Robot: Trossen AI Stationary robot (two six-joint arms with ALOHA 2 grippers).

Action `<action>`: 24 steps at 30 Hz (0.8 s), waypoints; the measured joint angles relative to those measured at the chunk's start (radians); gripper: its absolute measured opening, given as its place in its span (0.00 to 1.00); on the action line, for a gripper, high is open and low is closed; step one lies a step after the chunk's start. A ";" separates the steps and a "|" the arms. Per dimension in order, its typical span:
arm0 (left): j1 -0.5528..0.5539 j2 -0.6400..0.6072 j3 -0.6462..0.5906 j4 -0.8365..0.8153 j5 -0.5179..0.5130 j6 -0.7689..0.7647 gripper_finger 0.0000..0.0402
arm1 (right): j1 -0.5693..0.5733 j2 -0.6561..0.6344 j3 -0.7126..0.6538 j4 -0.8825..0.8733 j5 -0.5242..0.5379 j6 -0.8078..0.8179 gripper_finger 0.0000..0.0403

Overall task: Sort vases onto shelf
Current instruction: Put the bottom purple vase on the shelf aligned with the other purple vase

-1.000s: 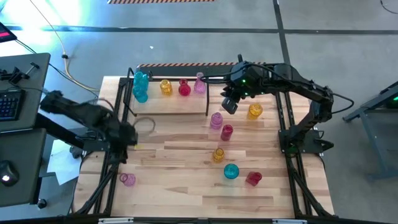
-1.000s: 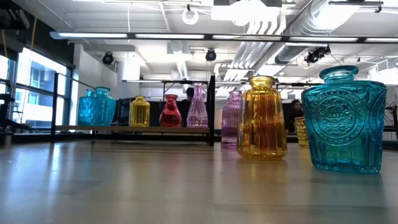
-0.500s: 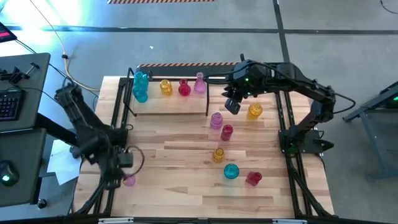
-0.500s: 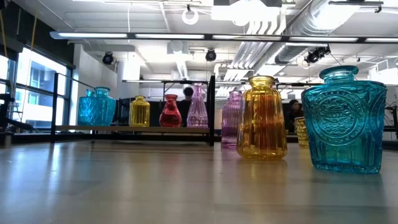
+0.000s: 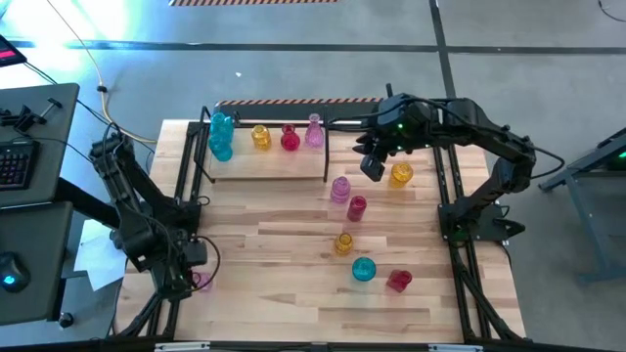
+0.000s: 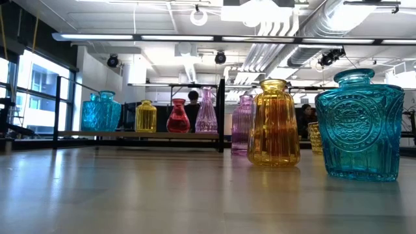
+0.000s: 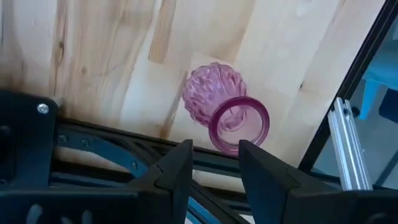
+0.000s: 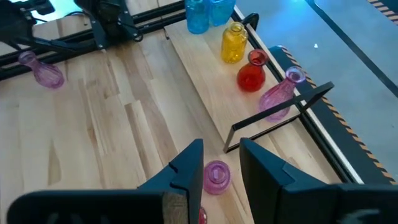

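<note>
Left arm change: you have moved the left gripper (image 5: 192, 277) a little down and toward the near left corner over the last second; it now hangs right over the pink vase (image 5: 201, 283) standing there.
Right arm change: the right gripper (image 5: 373, 167) has drifted only a little to the right; it hovers off the shelf's right end, just above the standing vases in the middle of the table.
Meaning for the task: judging by this, you are lining up a pick of the upright pink vase; nothing is lifted yet.
Left gripper state: fingers (image 7: 180, 171) parted and empty, the vase's rim showing just beyond their tips, not between them.
Right gripper state: fingers (image 8: 189, 165) parted with a clear gap, holding nothing.
Pink vase position: standing upright on the bare table (image 5: 293, 313) at the near left edge, just beside the black frame rail, well apart from the shelf (image 5: 269, 164).
Pink vase long axis: upright, square to the wood; in the wrist view the mouth (image 7: 239, 123) faces your gripper and the bulb (image 7: 208, 92) lies away from it.
Shelf contents: cyan, yellow, red and pink vases stand in a row on the plank.
</note>
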 joint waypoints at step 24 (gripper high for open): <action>0.000 0.021 -0.043 0.083 -0.048 0.017 0.30 | 0.081 0.001 0.000 0.000 0.053 0.044 0.22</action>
